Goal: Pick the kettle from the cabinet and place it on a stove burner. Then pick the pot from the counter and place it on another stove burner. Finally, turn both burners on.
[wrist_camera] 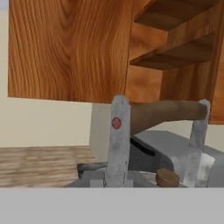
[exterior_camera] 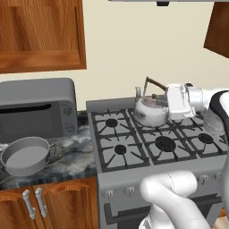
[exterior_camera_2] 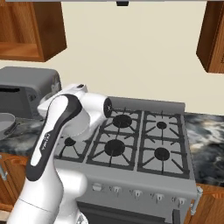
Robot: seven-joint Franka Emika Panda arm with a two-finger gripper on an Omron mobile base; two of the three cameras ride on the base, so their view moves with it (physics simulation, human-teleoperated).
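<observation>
Sitting empty on the counter (exterior_camera: 74, 159) at the near left, the pot (exterior_camera: 26, 155) lies in front of the microwave (exterior_camera: 36, 107). Farther back, the kettle (exterior_camera: 150, 112) is held in the air above the stove (exterior_camera: 134, 188), lid on (contents hidden). The gripper (exterior_camera: 166, 103) is clamped on its brown handle. Beyond, the cabinet (wrist_camera: 175, 57) stands open with bare shelves.

The small shiny round kettle (exterior_camera: 150, 112) with its thin brown handle is held upright in the air above the grey stove (exterior_camera: 134, 147), the wide grey pot (exterior_camera: 26, 155) rests on the dark stone counter (exterior_camera: 74, 154), and the brown cabinet (exterior_camera: 40, 33) hangs above.
</observation>
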